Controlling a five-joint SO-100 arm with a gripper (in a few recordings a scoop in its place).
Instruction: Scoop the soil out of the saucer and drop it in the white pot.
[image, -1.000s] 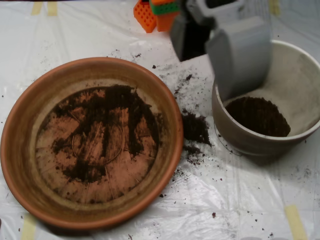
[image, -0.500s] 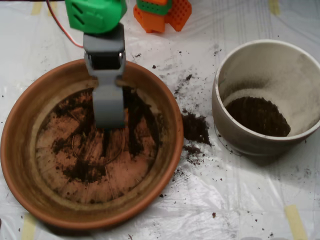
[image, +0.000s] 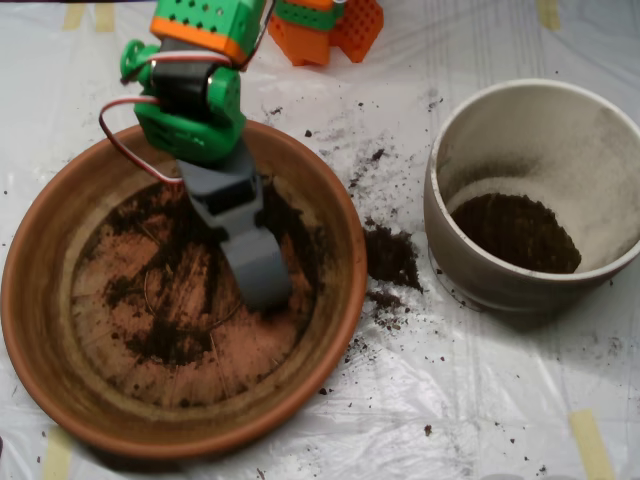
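The terracotta saucer (image: 22, 300) lies at the left, with thin dark soil (image: 168, 342) smeared in streaks over its bottom. My grey scoop (image: 262, 290) reaches down into the saucer from the top, right of its centre. Its tip rests on the soil streaks and its two halves stand together as one narrow shape. The green and orange arm (image: 190, 95) hangs over the saucer's far rim. The white pot (image: 455, 255) stands at the right, apart from the scoop, with a mound of soil (image: 515, 232) in its bottom.
Spilled soil (image: 390, 255) lies on the white plastic sheet between saucer and pot, with crumbs scattered around. Orange printed parts (image: 330, 28) sit at the top edge. Yellow tape strips (image: 592, 442) mark the sheet's corners.
The scoop left the white pot, swung left over the saucer, and has now sunk lower and further right onto the soil. The arm's wrist has tilted.
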